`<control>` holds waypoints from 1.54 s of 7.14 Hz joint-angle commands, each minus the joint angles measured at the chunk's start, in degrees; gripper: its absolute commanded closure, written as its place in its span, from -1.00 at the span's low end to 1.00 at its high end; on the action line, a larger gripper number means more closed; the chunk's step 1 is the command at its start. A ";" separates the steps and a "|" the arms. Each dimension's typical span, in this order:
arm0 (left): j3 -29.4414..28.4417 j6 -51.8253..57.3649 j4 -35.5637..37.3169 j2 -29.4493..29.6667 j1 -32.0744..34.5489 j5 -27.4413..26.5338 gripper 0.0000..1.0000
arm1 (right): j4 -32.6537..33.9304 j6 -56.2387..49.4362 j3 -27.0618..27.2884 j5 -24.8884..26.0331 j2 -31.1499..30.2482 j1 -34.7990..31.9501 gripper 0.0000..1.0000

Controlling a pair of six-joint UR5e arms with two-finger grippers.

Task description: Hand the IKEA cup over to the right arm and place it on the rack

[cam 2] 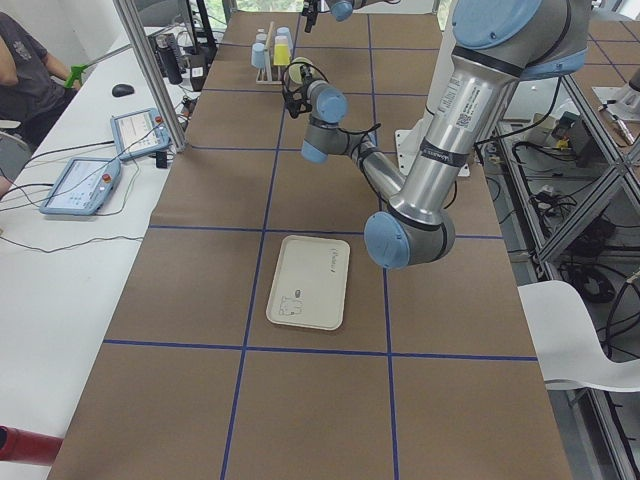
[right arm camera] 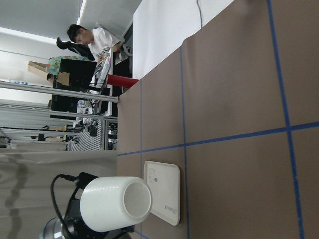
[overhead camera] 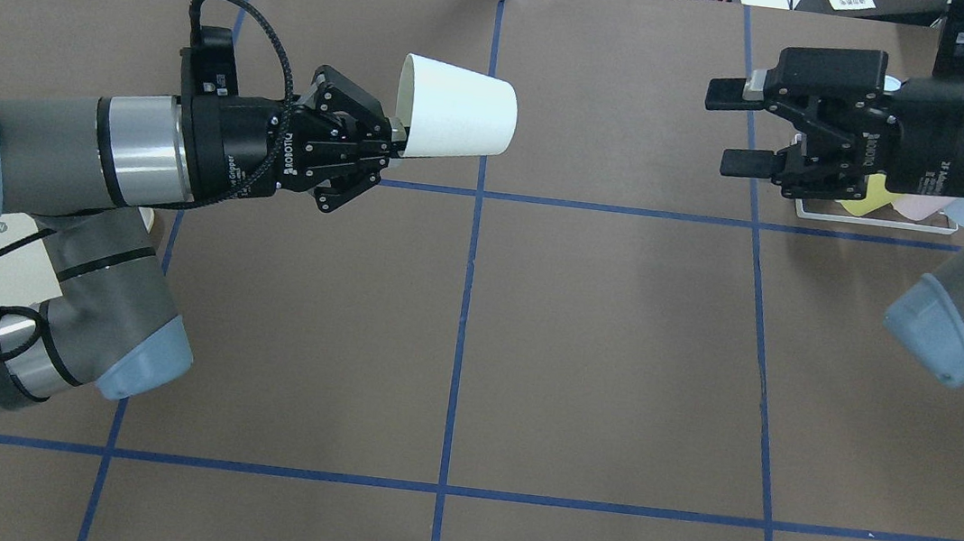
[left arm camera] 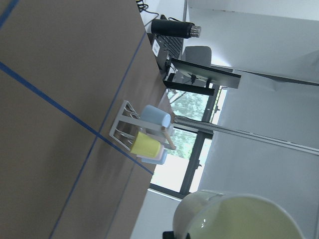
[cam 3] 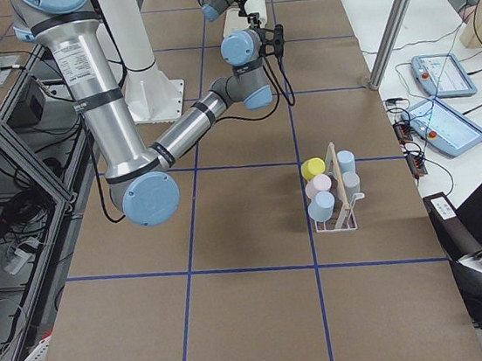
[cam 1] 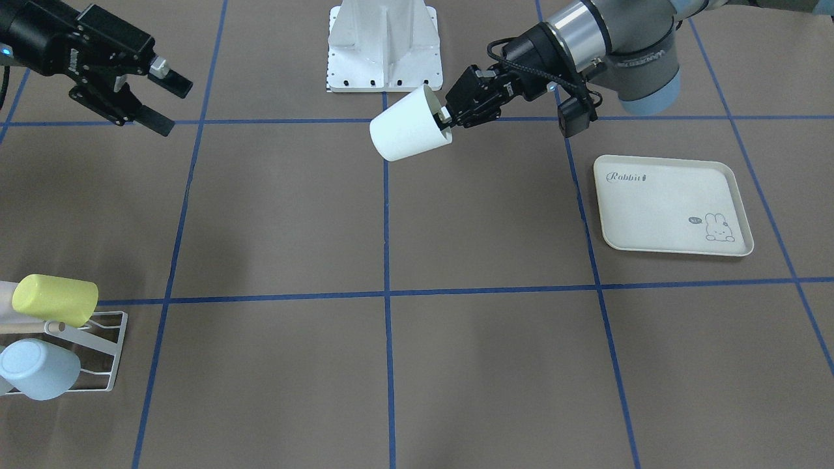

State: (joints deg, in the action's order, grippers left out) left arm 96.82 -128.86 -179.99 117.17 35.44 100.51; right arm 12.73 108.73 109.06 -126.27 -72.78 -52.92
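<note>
IKEA cup (overhead camera: pixel 458 123), white, is off the table, held on its side in the air above the middle blue tape line (overhead camera: pixel 462 323). The table (cam 1: pixel 488 221) is covered in brown paper and squared off by such lines. On the robot's left part of it a cream rabbit-print tray (cam 1: pixel 651 208) lies flat. Toward the right end stands the white wire rack (cam 1: pixel 120 352), with a yellow cup (cam 1: pixel 55 299) and a light blue cup (cam 1: pixel 39 369) hung on its prongs. The left gripper (overhead camera: pixel 395 138) is clamped on the IKEA cup's rim, the mouth facing the gripper and the base pointing at the right gripper (overhead camera: pixel 728 128). That one hangs well apart from the cup, jaws spread wide with nothing between them.
</note>
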 commanded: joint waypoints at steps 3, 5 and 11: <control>-4.18 -9.10 -19.51 0.86 -4.86 -8.22 1.00 | -11.11 9.57 -2.78 13.03 6.68 9.30 -0.96; -4.18 -9.99 -19.61 2.27 -5.38 -8.66 1.00 | -12.29 9.92 -3.24 15.69 6.86 11.60 -0.96; -4.45 -10.36 -19.26 3.94 -8.63 -9.45 1.00 | -12.11 10.10 -3.24 16.84 7.66 13.37 -0.95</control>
State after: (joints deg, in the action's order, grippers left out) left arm 92.38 -139.29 -199.34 121.10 27.49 91.06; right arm 0.45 118.76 105.86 -109.36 -65.18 -39.61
